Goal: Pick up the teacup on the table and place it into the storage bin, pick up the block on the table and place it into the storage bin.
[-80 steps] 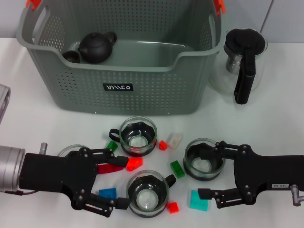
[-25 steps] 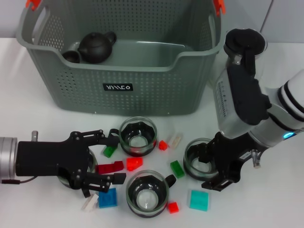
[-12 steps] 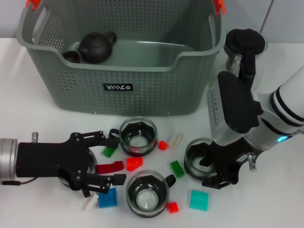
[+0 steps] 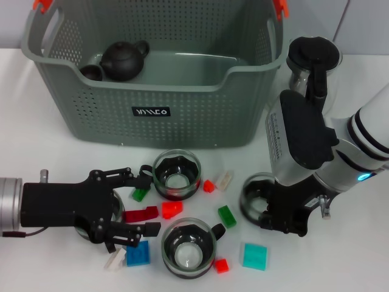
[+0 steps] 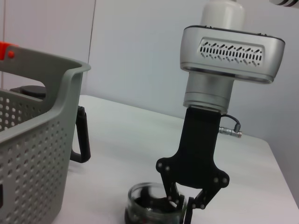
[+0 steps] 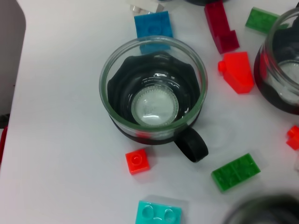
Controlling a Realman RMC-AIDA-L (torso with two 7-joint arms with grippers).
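Observation:
Grey-green storage bin (image 4: 152, 112) stands at the back with a black teapot inside. Three glass teacups show on the white table (image 4: 36, 158): one in the middle (image 4: 176, 175), one in front (image 4: 188, 249), one on the right (image 4: 254, 193). My right gripper (image 4: 276, 213) points straight down onto the right one. In the left wrist view my right gripper (image 5: 187, 207) is closing on the rim of that teacup (image 5: 149, 205). My left gripper (image 4: 143, 201) lies flat at the left, open, with a green block (image 4: 141, 194) and a dark red block (image 4: 141, 214) between its fingers.
Glass jug with black handle (image 4: 313, 79) stands right of the bin, close behind my right arm. More blocks lie scattered: red (image 4: 172, 209), green (image 4: 227, 216), teal (image 4: 254, 256), blue (image 4: 138, 253), small red (image 4: 221, 265). A glass rim (image 4: 114, 210) shows under my left gripper.
My right arm swung up from lying flat, then lowered its gripper onto the right teacup and is closing on its rim. My left gripper drew back left earlier and has stayed still since.

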